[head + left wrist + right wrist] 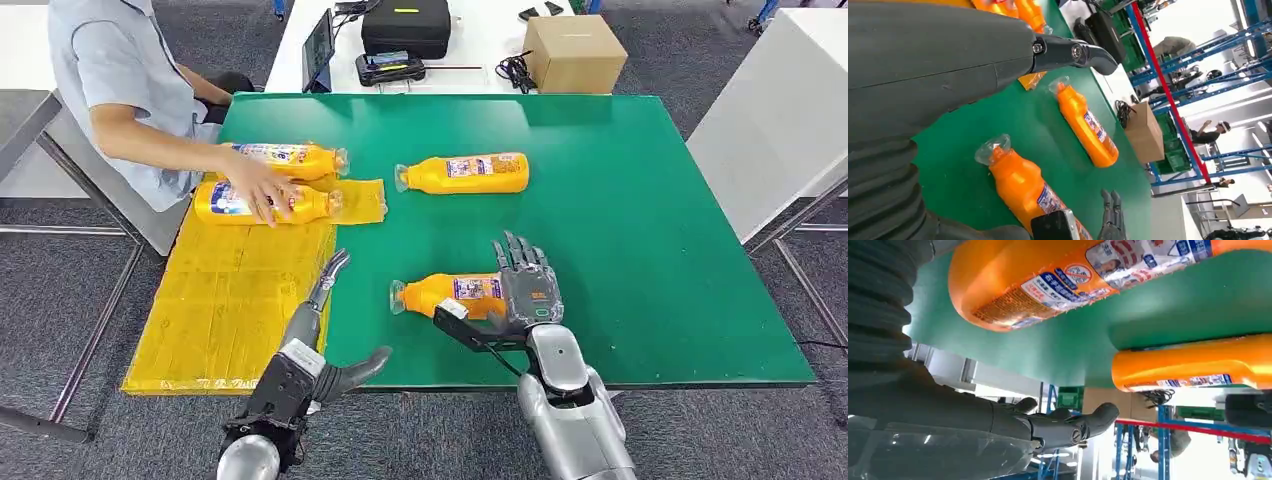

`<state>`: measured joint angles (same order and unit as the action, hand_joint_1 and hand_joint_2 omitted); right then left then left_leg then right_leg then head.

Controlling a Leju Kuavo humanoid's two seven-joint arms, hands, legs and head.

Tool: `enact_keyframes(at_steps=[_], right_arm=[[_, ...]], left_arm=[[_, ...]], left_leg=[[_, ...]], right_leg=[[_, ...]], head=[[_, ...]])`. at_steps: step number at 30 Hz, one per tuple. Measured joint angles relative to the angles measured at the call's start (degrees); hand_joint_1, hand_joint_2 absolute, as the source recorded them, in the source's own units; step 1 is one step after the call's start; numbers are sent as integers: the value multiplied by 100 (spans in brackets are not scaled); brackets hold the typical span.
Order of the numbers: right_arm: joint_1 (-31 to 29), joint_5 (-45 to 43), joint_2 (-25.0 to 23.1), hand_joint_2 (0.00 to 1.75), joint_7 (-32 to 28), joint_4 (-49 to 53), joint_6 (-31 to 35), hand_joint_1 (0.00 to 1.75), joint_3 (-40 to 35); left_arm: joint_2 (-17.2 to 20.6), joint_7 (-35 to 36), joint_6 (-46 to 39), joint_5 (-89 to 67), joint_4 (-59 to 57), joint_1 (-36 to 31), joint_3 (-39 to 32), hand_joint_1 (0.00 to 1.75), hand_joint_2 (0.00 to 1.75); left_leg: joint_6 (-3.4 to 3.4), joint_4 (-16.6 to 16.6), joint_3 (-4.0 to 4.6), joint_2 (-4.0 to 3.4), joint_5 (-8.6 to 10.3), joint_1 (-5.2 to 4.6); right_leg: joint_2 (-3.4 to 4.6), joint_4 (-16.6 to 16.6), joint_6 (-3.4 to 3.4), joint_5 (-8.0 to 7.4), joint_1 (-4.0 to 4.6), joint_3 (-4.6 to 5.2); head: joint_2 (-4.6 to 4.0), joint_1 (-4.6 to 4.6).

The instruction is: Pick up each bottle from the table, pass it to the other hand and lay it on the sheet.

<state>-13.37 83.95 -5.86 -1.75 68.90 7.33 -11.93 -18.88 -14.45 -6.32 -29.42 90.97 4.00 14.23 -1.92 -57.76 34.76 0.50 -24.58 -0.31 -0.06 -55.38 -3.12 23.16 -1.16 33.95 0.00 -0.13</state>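
The right hand (528,290) hovers by the near bottle (450,293) on the green table (650,250), fingers (515,252) spread.

arms: silver metal, rounded segments
left hand (322,330): dark grey, thick thumb, black wrist block
right hand (522,285): dark grey fingers, small white label
wrist covers: grey, ribbed

head: high, looking down at green table (640,250) | wrists: low, close, sharing its bottles (1088,127)
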Motion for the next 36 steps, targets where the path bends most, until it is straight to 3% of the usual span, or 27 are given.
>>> enact_keyframes(at_steps=[20, 35, 36], right_arm=[[-706, -496, 135, 175, -4, -1394, -663, 0, -42], [-1450, -571, 411, 175, 0, -2438, -868, 0, -652], [-1482, -573, 420, 175, 0, -2486, -868, 19, -682]], left_arm=[[-2, -20, 319, 65, -87, -17, 28, 0, 175], [0, -52, 376, 120, -264, -45, 81, 0, 175], [2, -55, 378, 122, -273, -46, 81, 0, 175]], left_leg=[[0, -1, -5, -1, 0, 0], [-1, -1, -52, -14, -2, 0], [-1, -1, -54, -12, -2, 0]], right_leg=[[0, 0, 0, 0, 0, -4], [3, 2, 0, -1, 1, -41], [3, 3, 0, -1, 0, -45]], head=[[0, 0], [0, 0], [0, 0]])
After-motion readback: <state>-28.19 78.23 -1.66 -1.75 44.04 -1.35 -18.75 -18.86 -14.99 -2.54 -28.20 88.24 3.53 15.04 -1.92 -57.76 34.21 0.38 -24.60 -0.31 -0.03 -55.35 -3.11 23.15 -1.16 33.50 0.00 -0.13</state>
